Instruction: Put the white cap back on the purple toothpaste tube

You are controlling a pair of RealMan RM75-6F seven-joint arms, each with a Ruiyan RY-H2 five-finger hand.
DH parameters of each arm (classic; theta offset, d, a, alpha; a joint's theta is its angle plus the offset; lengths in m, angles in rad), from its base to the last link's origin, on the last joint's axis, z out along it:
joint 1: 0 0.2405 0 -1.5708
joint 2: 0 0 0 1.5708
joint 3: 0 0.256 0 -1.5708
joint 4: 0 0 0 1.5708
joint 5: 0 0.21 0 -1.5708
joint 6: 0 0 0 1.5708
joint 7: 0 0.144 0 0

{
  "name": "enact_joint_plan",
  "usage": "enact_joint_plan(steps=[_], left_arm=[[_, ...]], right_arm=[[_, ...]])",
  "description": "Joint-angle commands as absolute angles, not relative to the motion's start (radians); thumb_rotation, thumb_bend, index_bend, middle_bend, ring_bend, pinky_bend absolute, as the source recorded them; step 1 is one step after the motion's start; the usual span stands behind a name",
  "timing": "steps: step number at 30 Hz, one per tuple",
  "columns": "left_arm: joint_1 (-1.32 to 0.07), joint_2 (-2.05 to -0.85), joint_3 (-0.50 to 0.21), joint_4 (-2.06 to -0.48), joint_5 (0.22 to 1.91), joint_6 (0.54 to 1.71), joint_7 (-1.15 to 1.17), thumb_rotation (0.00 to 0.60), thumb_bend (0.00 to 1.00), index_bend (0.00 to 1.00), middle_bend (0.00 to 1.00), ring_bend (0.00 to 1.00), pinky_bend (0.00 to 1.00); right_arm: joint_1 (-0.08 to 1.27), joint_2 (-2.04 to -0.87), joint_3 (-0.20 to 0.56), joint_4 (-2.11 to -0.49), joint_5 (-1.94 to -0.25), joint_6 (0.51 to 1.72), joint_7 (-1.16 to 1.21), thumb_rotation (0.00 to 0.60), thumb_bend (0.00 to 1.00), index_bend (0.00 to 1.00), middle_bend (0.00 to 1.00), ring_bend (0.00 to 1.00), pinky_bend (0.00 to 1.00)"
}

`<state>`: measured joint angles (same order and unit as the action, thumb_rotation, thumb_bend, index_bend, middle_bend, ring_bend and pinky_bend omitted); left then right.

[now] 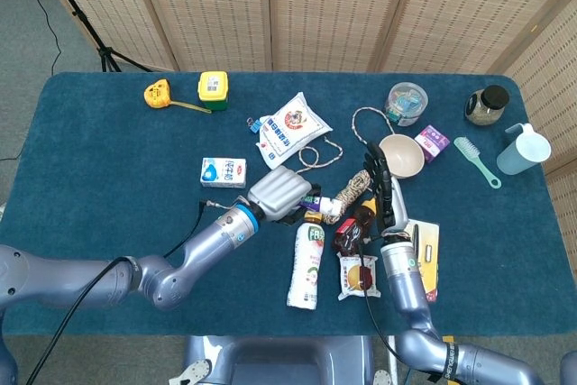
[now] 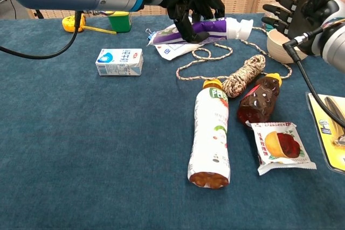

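My left hand grips the purple toothpaste tube around its middle and holds it level above the table, its white end pointing right. In the head view the left hand covers most of the tube. My right hand hangs just right of the white end, fingers spread, with nothing visible in it. From the head view the right hand stands upright over the brown bottle. I cannot tell whether the white end is a cap or the bare nozzle.
Behind the tube lie a white pouch and a thin cord. A rope coil, a brown sauce bottle, a green-labelled bottle and a snack packet crowd the middle. A milk carton lies left, a bowl behind the right hand.
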<state>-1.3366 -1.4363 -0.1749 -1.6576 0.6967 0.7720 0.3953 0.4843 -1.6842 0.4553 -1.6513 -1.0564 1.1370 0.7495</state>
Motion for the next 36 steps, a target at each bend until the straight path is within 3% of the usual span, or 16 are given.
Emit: enact_joint_plan(steps=[1, 36], left_arm=[[-1.359, -1.449, -0.172, -1.66, 0.65, 0.794, 0.439, 0.6, 0.68, 0.62, 0.53, 0.46, 0.51], [-1.446, -1.58, -0.223, -1.641, 0.439, 0.948, 0.624, 0.6, 0.68, 0.62, 0.53, 0.47, 0.52]], right_arm=[[0.483, -1.701, 0.457, -1.641, -1.057, 1.151, 0.737, 0.034, 0.0, 0.0, 0.0, 0.0, 0.0], [0.509, -1.815, 0.484, -1.578, -1.06, 1.18, 0.614, 0.047, 0.0, 0.0, 0.0, 0.0, 0.0]])
